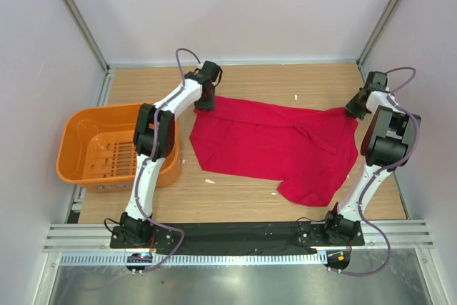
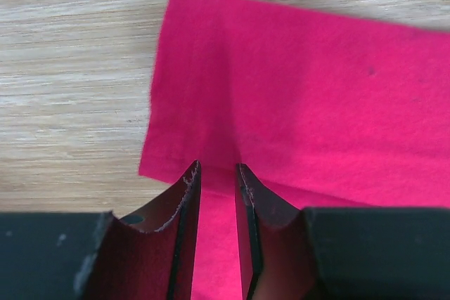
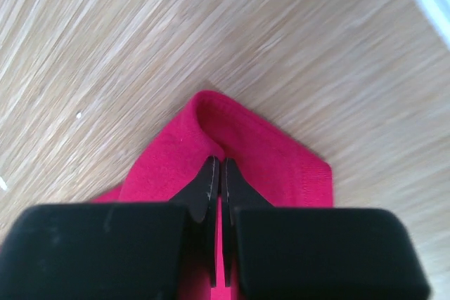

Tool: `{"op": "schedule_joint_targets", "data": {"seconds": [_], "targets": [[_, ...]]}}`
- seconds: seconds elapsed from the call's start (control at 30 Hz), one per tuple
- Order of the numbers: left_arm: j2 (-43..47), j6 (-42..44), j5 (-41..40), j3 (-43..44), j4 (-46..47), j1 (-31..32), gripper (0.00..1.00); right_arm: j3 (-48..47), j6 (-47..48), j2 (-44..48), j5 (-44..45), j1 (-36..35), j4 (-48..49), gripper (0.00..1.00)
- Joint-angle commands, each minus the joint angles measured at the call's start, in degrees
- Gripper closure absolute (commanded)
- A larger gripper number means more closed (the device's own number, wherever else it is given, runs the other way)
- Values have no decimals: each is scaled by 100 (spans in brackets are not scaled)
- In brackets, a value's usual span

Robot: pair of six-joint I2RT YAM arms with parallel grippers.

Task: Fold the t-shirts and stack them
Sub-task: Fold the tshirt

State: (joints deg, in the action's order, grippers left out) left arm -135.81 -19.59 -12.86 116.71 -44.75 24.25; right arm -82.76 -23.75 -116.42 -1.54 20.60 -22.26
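Pale walls and metal posts enclose a wood-grain tabletop (image 1: 243, 194), seen from above. A red t-shirt (image 1: 271, 141) is spread across its middle and right, rumpled, with one part trailing toward the near edge. An orange slotted plastic basket (image 1: 71, 141) is set at the left, apart from the cloth. The left pincer (image 1: 205, 101) is lowered onto the shirt's far left corner and the right pincer (image 1: 355, 110) onto its far right corner.

From the left wrist, a straight edge of soft, matte cloth is seen lying flat on the grain. The jaws are held a little apart with cloth in the gap; whether it is nipped cannot be told.

From the right wrist, the jaws are pressed together on a rounded fold of the same red cloth.

The step in hand is judged to be the taking of both far corners for a fold. It would be done well if the left hold is made sure before any lift, both corners are raised evenly, and the limp fabric is kept taut so that no crease is dragged in.
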Motion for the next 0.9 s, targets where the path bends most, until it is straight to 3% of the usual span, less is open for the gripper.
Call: {"op": "schedule_joint_targets", "data": {"seconds": [0.0,0.07,0.2,0.27,0.33,0.47,0.63,0.87], "targets": [[168,-106,73,10,-25,-8,73,-363,28,172,584,85,-189,99],[265,-176,65,28,-51,-8,73,-346,-112,295,690,85,-322,99],[458,-264,73,45,-104,-8,71,-355,-209,453,594,85,-673,72],[598,-247,30,54,-165,-8,70,-398,-157,602,637,85,-779,69],[730,-203,-67,54,-218,-8,69,-408,-86,813,629,85,-1016,53],[837,-115,-76,19,-218,-8,68,13,-112,1226,357,85,-1105,44],[775,122,144,-174,-69,-87,68,1303,-428,2087,-223,85,-868,46],[397,333,188,10,-165,-324,70,2176,-184,2721,-347,85,-946,71]]}}
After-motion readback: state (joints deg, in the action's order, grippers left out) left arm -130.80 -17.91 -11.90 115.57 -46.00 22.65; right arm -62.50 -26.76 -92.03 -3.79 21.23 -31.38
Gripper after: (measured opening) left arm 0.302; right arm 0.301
